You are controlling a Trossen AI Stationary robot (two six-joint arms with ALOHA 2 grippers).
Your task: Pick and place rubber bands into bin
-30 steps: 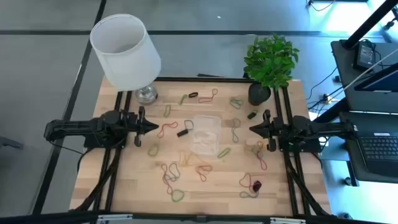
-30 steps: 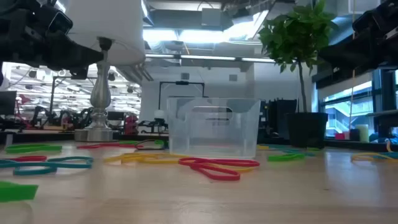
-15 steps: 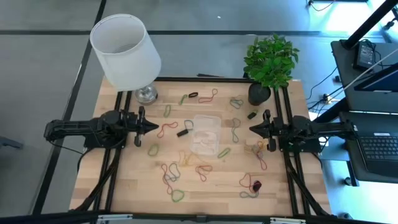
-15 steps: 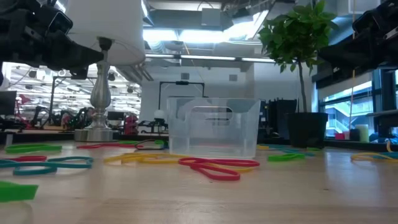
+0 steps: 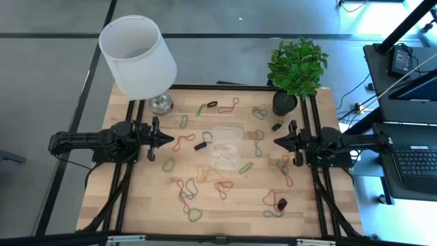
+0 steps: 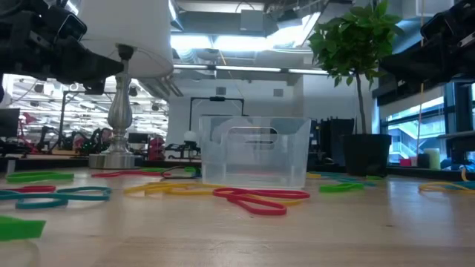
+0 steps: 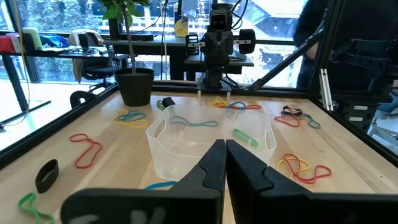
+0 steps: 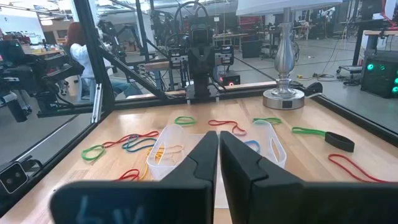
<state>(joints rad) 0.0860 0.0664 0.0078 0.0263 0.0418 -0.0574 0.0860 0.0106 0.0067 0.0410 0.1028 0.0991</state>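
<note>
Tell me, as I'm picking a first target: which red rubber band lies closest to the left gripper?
The red rubber band just ahead of the left gripper, between it and the bin; other red ones lie farther away.

The high view looks straight down on the whole table (image 5: 225,205). The low view sits at tabletop level, in front of the bin (image 6: 254,152), facing the room. Each wrist view looks forward past its own closed jaws across the table toward the opposite arm; both share the bin ahead of the jaws.
</note>
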